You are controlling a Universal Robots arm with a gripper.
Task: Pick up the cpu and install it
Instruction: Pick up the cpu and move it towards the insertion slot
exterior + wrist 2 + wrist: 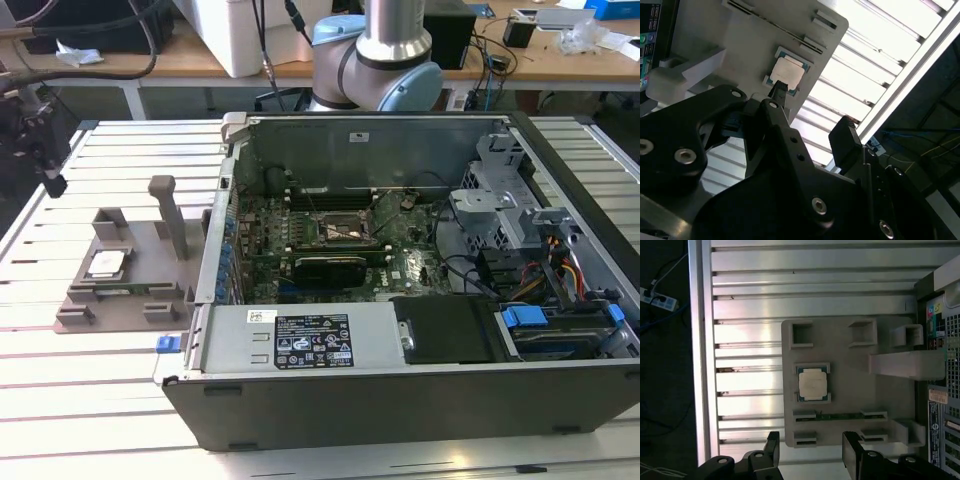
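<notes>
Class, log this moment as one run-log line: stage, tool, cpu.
stage: pre-grasp | tool: open, empty, not touching cpu | cpu: lying flat in grey holder block, beside computer case

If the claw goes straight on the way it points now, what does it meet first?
Probably the grey holder, near the cpu; the open claw points down at it. Depth is unclear, so it might touch the cpu itself.
</notes>
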